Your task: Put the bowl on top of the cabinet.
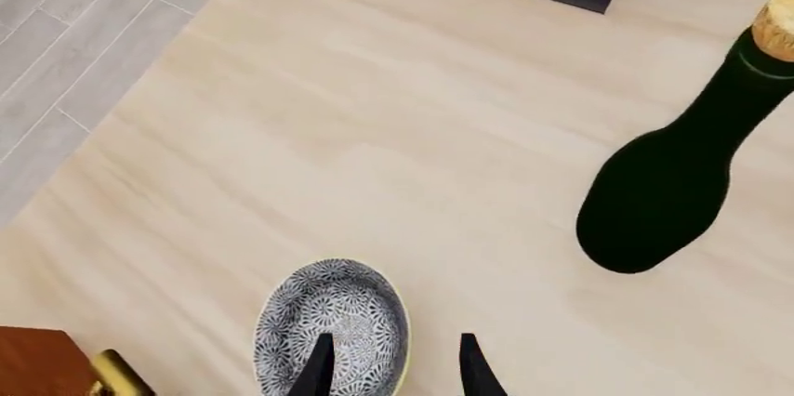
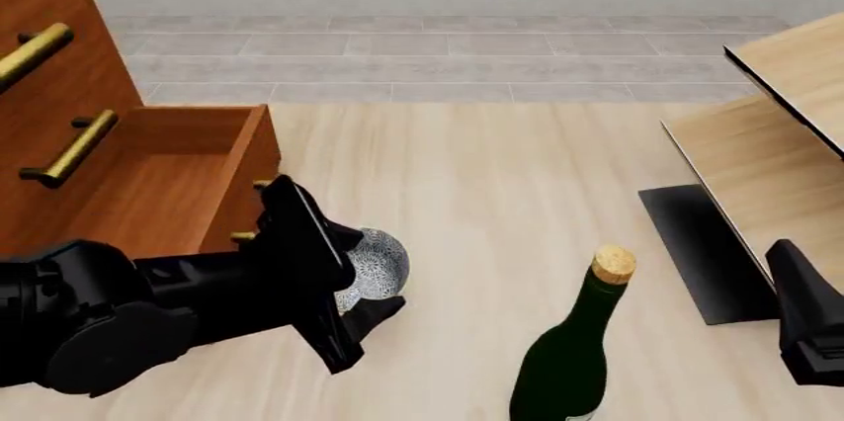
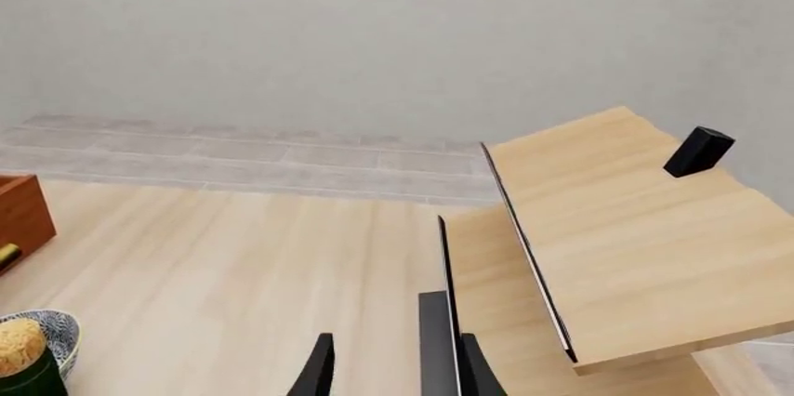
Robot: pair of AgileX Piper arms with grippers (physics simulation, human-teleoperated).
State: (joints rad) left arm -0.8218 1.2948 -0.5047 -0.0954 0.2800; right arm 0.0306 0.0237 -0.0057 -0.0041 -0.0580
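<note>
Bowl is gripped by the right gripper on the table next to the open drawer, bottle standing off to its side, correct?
Not quite: it is the left gripper, not the right, whose fingers straddle the bowl's rim, as the left wrist view shows. The right gripper holds nothing. The rest stands: bowl on the table by the open drawer, bottle upright beside.
</note>
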